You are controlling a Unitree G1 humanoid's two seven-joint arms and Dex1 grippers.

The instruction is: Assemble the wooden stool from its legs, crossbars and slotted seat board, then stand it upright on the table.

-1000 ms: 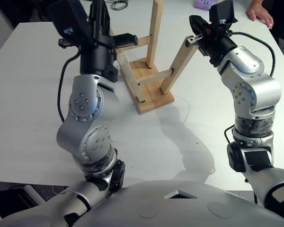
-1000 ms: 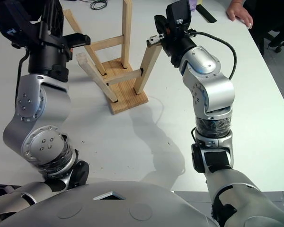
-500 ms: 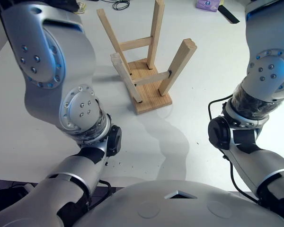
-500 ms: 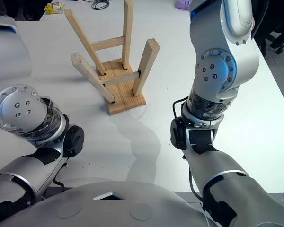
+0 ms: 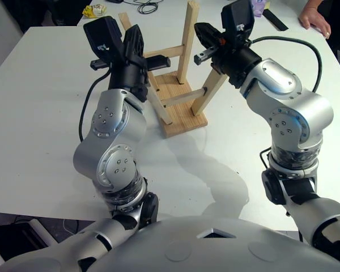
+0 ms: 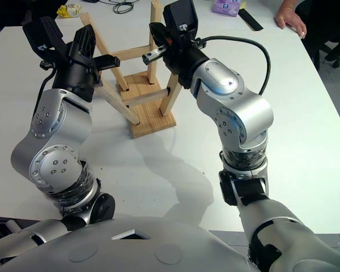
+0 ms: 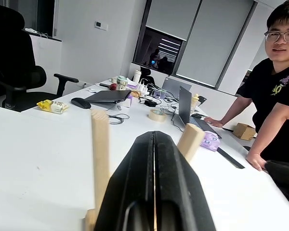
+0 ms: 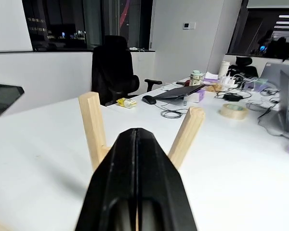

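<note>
The stool (image 5: 182,116) sits upside down on the surface (image 5: 39,113), top centre. The left gripper (image 5: 135,42) and right gripper (image 5: 207,35) flank its legs, both pressed together.

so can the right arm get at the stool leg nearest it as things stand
Probably yes: the right gripper sits by the top of that leg, nothing between them. Its fingers look shut, so they'd need opening first.

Open-plan office, long white desks (image 7: 29,144), black swivel chair (image 8: 116,65), laptops (image 7: 107,96), computer mouse (image 7: 80,102), tape roll (image 7: 157,115), wall thermostat (image 8: 187,25), tall dark windows with roller blinds (image 7: 216,33)
</note>
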